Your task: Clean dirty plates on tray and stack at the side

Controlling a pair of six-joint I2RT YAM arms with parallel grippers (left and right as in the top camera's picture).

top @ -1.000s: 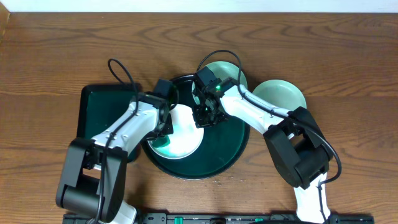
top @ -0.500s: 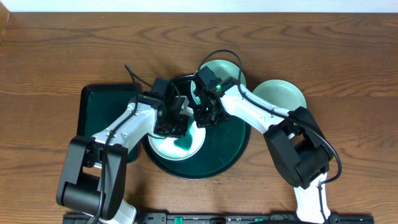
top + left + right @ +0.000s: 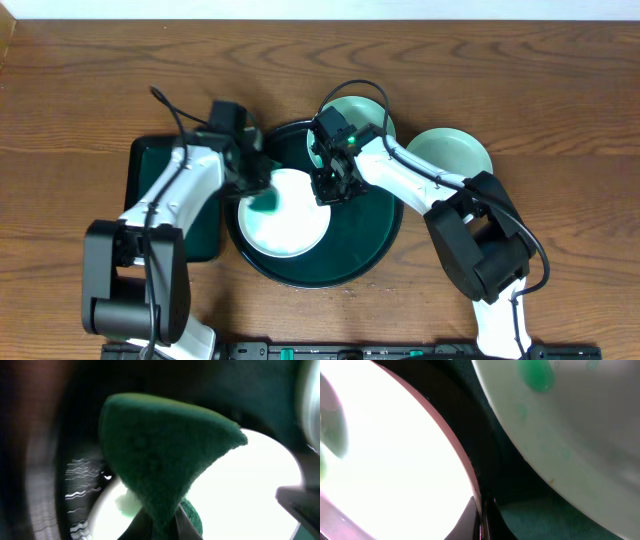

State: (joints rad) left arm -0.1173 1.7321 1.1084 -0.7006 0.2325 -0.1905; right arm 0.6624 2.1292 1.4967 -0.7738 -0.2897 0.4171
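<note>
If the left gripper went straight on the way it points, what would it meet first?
Most likely the white plate: the left gripper points at its face, and the green pad it grips would touch first. The gap is unclear.

White plate (image 3: 290,225) on tray (image 3: 365,240); mint plates (image 3: 455,152) at far rim and right.
</note>
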